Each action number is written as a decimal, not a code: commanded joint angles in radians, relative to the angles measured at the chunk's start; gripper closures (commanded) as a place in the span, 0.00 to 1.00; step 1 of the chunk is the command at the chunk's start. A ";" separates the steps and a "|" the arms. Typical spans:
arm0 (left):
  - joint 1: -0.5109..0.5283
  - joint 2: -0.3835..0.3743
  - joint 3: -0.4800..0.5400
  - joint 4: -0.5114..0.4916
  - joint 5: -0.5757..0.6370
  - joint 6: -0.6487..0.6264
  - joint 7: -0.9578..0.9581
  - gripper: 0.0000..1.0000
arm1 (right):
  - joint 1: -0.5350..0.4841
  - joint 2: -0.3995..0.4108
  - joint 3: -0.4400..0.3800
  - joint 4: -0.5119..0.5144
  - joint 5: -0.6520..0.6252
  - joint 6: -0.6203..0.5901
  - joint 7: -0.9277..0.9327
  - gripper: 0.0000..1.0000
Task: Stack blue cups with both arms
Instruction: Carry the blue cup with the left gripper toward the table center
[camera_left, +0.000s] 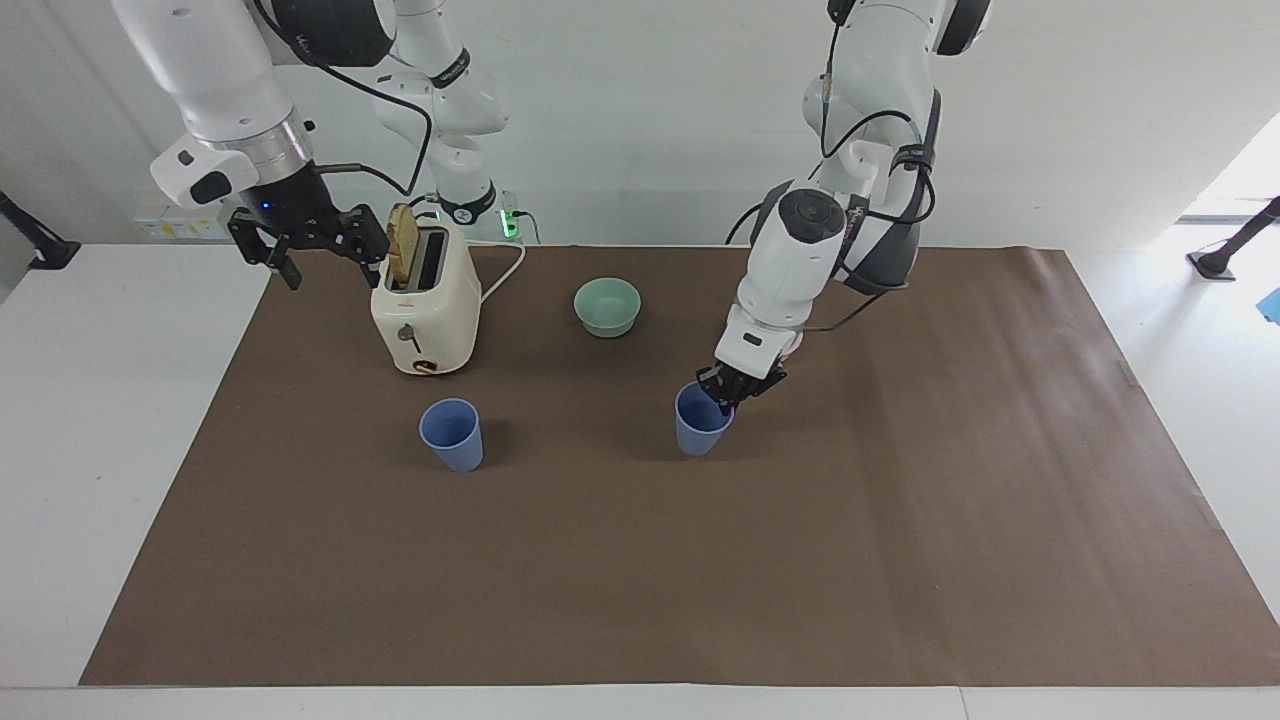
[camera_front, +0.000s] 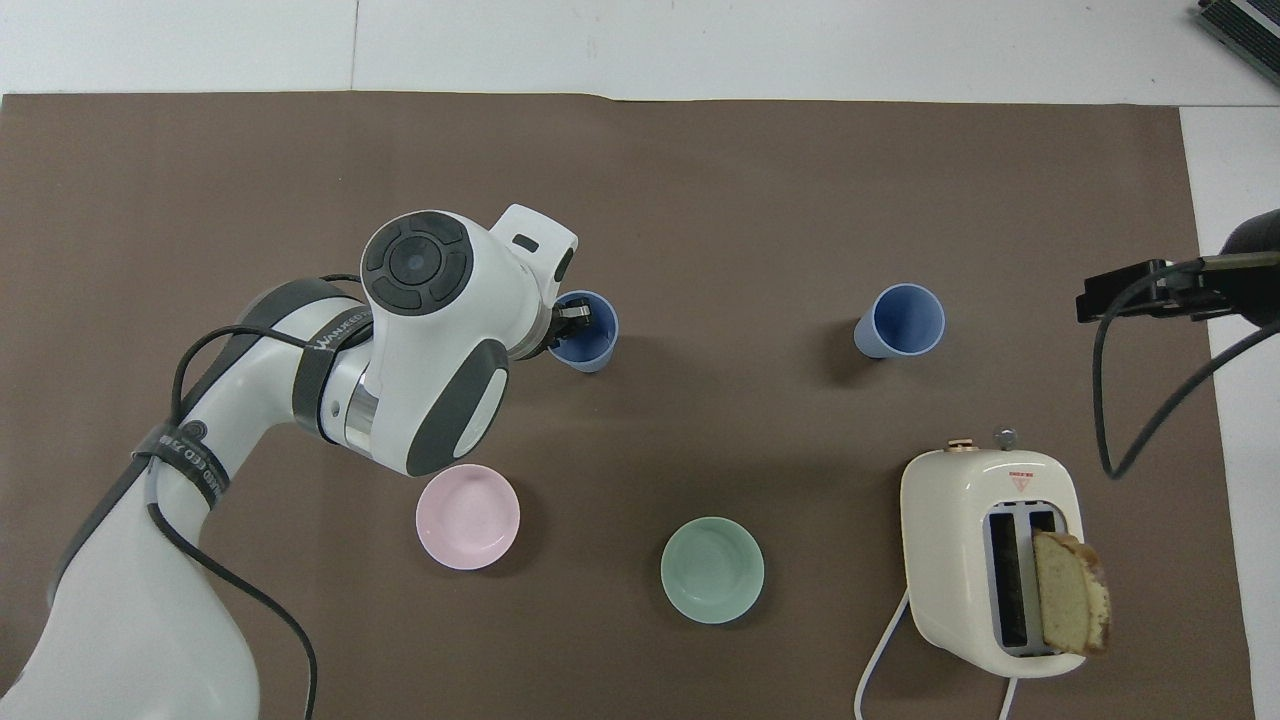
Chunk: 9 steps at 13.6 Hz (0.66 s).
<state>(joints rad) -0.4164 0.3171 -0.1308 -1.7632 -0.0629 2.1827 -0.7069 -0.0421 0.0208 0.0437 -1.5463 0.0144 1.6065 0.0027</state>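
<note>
One blue cup (camera_left: 700, 428) (camera_front: 592, 342) is near the middle of the brown mat, almost upright. My left gripper (camera_left: 728, 397) (camera_front: 572, 319) is shut on its rim, one finger inside the cup. Whether its base touches the mat I cannot tell. The other blue cup (camera_left: 452, 435) (camera_front: 900, 322) stands upright and alone toward the right arm's end, farther from the robots than the toaster. My right gripper (camera_left: 328, 260) (camera_front: 1130, 293) hangs open and empty in the air beside the toaster, over the mat's edge at the right arm's end, and waits.
A cream toaster (camera_left: 425, 315) (camera_front: 985, 560) with a bread slice (camera_left: 401, 245) (camera_front: 1072, 592) in one slot stands close to the right gripper. A mint-green bowl (camera_left: 607, 306) (camera_front: 712, 570) and a pink bowl (camera_front: 467, 517) sit nearer to the robots than the cups.
</note>
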 joint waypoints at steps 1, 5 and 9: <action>-0.031 -0.015 0.017 -0.035 0.020 0.025 -0.013 1.00 | -0.007 -0.016 0.002 -0.015 0.019 -0.002 0.011 0.00; -0.031 -0.009 0.017 -0.050 0.020 0.077 -0.013 1.00 | -0.007 -0.016 0.002 -0.015 0.019 -0.002 0.011 0.00; -0.033 -0.009 0.017 -0.061 0.020 0.078 -0.011 0.83 | -0.007 -0.015 0.002 -0.015 0.019 -0.002 0.011 0.00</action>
<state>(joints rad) -0.4302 0.3177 -0.1298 -1.8038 -0.0623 2.2373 -0.7068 -0.0421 0.0208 0.0437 -1.5463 0.0144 1.6065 0.0027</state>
